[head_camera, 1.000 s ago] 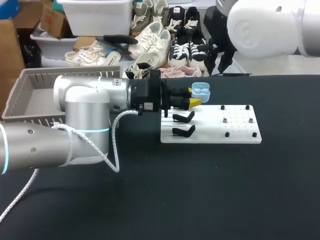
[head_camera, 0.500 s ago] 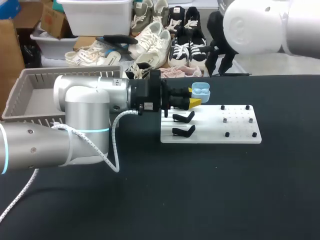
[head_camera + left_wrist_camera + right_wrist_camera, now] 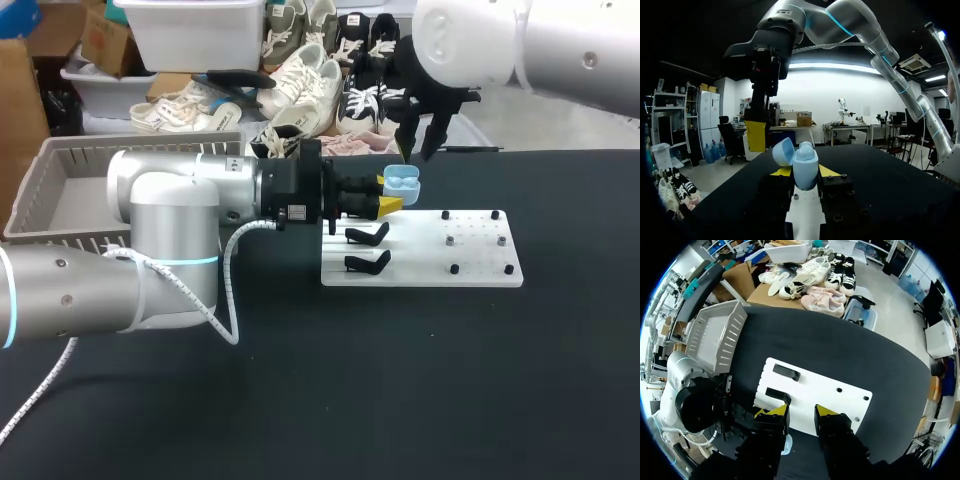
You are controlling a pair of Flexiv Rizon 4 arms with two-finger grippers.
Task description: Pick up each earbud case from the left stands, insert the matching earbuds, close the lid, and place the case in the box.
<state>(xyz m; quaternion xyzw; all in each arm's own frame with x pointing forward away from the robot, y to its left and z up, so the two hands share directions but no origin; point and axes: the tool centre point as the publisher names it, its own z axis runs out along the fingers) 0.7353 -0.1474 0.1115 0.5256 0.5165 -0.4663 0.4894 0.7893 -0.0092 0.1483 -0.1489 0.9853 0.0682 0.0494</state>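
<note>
A light blue earbud case with its lid open is held over the back edge of the white board. My left gripper is shut on it, reaching in level from the left. In the left wrist view the case stands upright between the yellow tips, lid tipped back. My right gripper hangs just above and behind the case, fingers pointing down and open. In the right wrist view its fingers stand apart with nothing between them, and a bit of the case shows below.
Two black stands sit bare on the board's left part. Small pegs dot its right part. A grey basket stands at the far left, behind my left arm. The near table surface is black cloth.
My right arm has swung in from the right and come down toward the case, so its gripper now hangs over it. The left arm and the case have not moved.
</note>
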